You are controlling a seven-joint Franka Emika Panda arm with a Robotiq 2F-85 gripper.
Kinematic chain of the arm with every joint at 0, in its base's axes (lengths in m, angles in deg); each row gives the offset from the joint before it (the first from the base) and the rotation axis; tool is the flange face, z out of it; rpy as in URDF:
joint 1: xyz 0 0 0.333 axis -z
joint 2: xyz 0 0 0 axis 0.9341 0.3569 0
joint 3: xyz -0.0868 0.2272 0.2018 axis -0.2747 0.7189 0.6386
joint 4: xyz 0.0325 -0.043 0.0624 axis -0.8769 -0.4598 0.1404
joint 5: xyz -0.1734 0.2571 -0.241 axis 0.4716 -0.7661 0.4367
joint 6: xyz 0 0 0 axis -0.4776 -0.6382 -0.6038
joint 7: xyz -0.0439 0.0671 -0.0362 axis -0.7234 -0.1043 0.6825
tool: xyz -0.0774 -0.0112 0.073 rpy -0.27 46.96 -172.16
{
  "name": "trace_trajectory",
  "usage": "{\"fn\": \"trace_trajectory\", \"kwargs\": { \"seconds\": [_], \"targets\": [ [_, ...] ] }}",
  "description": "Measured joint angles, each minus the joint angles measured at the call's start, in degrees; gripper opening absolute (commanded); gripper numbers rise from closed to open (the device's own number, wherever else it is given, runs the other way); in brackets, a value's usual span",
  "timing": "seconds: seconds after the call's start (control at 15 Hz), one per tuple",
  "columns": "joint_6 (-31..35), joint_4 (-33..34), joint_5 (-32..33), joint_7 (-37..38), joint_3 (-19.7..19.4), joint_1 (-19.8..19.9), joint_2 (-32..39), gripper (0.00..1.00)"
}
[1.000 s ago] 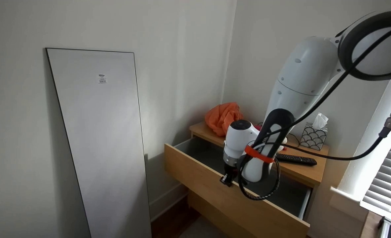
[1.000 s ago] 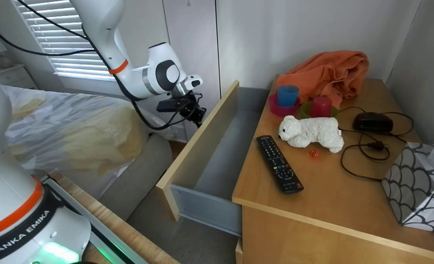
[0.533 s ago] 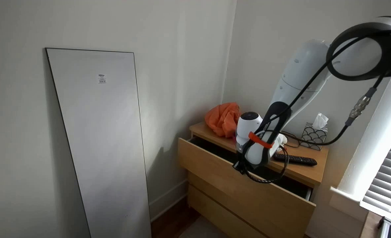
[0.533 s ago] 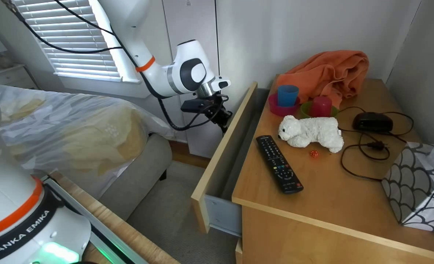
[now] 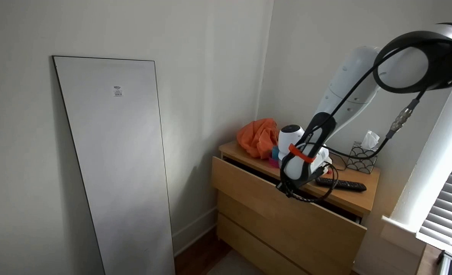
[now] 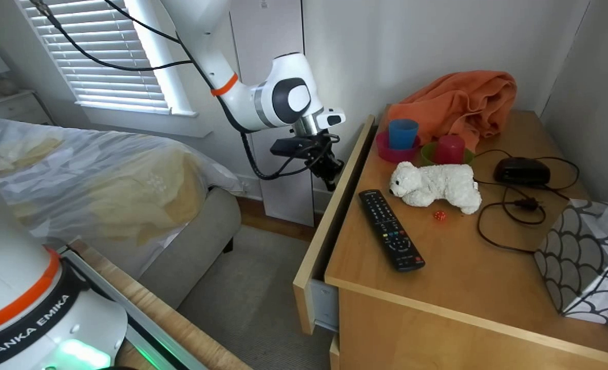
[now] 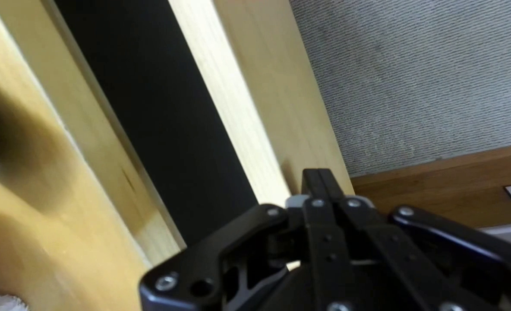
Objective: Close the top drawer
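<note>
- In an exterior view, the camera faces the front of the top drawer (image 5: 287,214) from above and well back, with a tall pale panel (image 5: 111,152) at left and blinds (image 5: 449,225) at right.
- In an exterior view, it looks down along the drawer's length, the robot base (image 6: 78,324) close at lower left.
- Both exterior views share the top drawer, orange cloth (image 6: 458,108) and remote control (image 6: 392,229).
- The wrist view looks down over the gripper (image 7: 317,175), very near the drawer's rim (which slants across the view).
</note>
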Motion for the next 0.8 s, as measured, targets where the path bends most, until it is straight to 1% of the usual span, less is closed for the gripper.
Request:
{"fn": "trace_trajectory", "kwargs": {
  "seconds": [0.27,0.53,0.8],
  "targets": [
    [-3.2,1.4,0.0,0.9,1.4,1.1,0.0,0.0],
    [-3.3,2.6,0.0,1.0,2.7,3.3,0.7,0.0],
    [-2.7,4.1,0.6,1.7,2.3,4.3,2.2,0.0]
  ]
}}
